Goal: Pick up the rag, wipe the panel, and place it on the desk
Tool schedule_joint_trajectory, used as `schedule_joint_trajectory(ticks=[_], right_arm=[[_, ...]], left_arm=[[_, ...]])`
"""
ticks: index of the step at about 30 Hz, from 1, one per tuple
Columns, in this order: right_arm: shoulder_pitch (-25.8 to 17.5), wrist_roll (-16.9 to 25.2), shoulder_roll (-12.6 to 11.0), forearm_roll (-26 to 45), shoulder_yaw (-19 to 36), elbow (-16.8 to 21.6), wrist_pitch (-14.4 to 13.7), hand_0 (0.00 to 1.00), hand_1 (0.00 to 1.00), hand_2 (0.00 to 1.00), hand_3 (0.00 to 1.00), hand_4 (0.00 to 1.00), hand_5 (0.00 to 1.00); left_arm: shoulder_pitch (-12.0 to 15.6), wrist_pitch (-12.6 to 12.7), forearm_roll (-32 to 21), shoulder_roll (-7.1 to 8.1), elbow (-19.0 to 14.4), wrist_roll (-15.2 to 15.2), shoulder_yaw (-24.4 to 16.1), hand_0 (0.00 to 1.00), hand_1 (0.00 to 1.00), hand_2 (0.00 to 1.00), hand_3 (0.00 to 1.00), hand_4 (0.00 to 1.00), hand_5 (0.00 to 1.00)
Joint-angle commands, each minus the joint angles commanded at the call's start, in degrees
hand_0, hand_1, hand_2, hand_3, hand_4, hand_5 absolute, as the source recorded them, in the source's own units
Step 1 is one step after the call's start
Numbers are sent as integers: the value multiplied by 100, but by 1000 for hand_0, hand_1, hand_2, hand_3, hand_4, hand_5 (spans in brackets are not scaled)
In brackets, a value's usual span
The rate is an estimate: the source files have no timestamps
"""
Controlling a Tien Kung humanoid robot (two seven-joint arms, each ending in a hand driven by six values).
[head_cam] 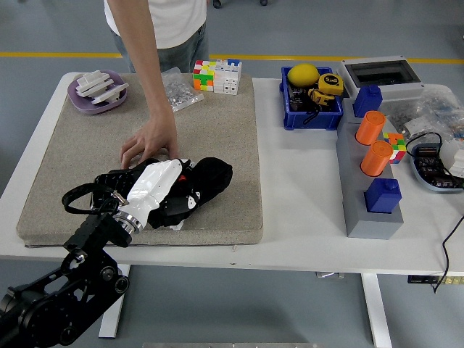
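Observation:
My left hand, with a white cover on its back, is shut on the black rag. It presses the rag on the right end of the black panel, which lies on the beige mat. My hand and the rag hide most of the panel. A person at the table's far side rests a hand on the panel's far edge. My right arm is out of view.
A purple dish with white parts sits at the back left, with a plastic bag and colour cubes on the back of the mat. To the right stand a blue bin and a grey board with orange cylinders and blue blocks.

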Motion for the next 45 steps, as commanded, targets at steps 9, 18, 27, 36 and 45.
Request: schedule_joint_trajectory(ticks=[9,18,27,36,45], right_arm=[[0,13,10,-112,107,0,25,689,607,581,564,965,415],[-21,17,1,-131,128,0,37,689,607,581,564,966,415],[-41,18,14,-59,76,0,39,689,607,580,564,968,414],[-52,14,26,-12,16,0,38,689,607,581,564,968,414],[-78,5,37,147,-130,0,17,689,607,581,564,968,412]], left_arm=[[119,42,36,-9,99,-10,-347,260,234,541,513,200,2],[322,20,115,51,167,-23,-938,277,308,540,511,200,2],[609,28,185,114,153,-38,-1525,279,336,541,514,216,2],[724,44,221,171,310,-66,-1970,281,339,538,514,218,2],[913,75,298,110,301,-66,-2653,282,341,534,514,220,2]])
